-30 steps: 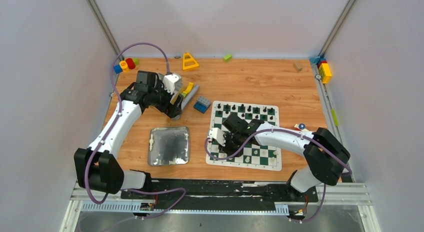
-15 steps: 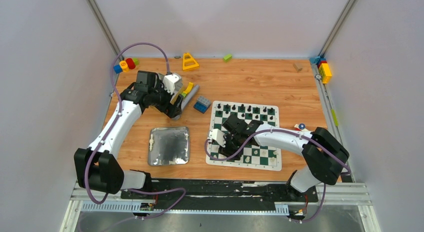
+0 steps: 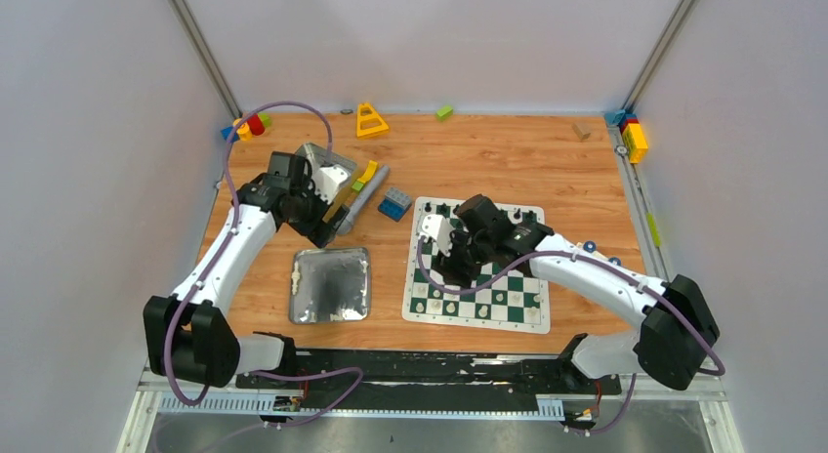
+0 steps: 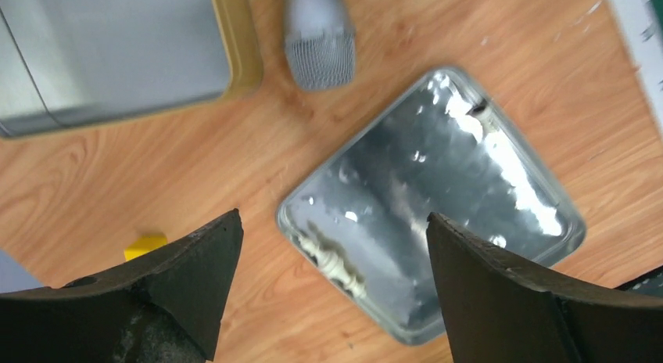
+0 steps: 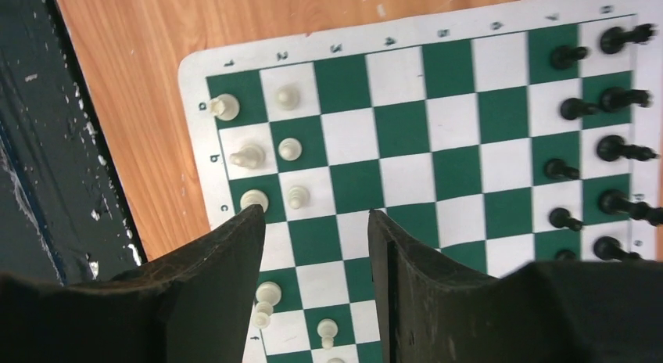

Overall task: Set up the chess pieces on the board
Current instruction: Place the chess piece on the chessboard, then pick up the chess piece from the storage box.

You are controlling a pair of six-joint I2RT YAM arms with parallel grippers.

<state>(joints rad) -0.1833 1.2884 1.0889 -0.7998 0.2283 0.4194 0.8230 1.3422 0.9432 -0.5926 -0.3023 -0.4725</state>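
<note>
Right gripper (image 5: 313,222) hangs released and empty over the board (image 5: 461,120). White pieces (image 5: 290,149) stand along its near edge and black pieces (image 5: 618,150) along its far edge. Left gripper (image 4: 332,230), jaws wide and empty, hovers beside the board above a tray (image 4: 469,183) holding a white piece (image 4: 332,257).

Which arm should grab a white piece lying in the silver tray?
Left. The left gripper, open, hangs over the tray and a white piece; the right gripper is above the board.
</note>
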